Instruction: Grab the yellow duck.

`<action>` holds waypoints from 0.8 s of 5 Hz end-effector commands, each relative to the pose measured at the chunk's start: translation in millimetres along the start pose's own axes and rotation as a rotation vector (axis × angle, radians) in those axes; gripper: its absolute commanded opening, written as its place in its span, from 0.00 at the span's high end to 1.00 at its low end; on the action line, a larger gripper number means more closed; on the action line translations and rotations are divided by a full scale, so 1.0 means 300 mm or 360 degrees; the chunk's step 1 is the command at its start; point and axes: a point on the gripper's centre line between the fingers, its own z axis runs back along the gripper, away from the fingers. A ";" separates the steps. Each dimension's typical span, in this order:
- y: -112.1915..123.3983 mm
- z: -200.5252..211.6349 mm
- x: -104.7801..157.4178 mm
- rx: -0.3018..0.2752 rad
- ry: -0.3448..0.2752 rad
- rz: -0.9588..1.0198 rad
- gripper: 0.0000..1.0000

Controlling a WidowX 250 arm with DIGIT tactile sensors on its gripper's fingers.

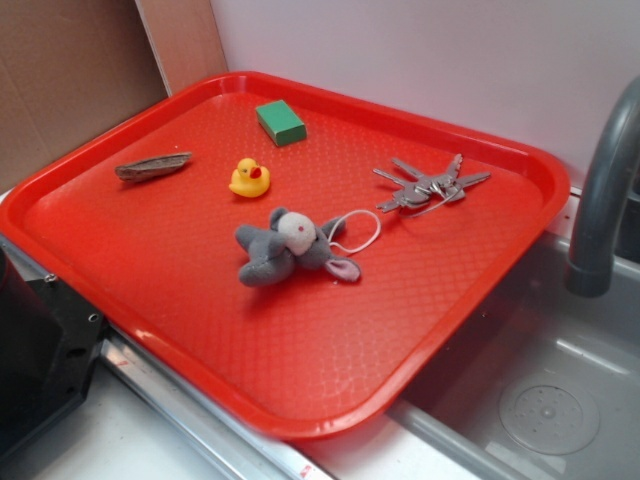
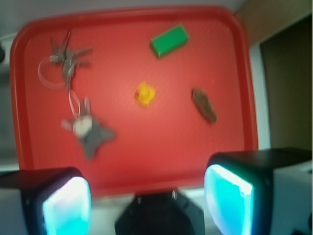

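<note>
We hover high over the red tray (image 2: 230, 73), gripper (image 2: 146, 200) fingers spread wide below. The yellow duck (image 2: 145, 94) sits mid-tray, between the grey mouse (image 2: 88, 129) and a brown piece (image 2: 204, 105).

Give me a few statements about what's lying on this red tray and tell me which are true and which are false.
1. The yellow duck lies on the red tray. True.
2. The fingers are closed around the duck. False: they are apart and hold nothing, far from it.
3. The green block sits on top of the grey plush mouse. False: it lies apart, near the tray's far edge.
4. A bunch of keys lies on the tray. True.
5. The duck is bigger than the mouse. False: it is smaller.
</note>
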 end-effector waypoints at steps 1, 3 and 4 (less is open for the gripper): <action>0.019 -0.180 0.121 0.0153 0.0058 -0.0143 0.00; 0.053 -0.515 0.123 0.0249 0.0232 -0.0311 0.00; 0.072 -0.635 0.112 0.0240 0.0319 -0.0286 0.00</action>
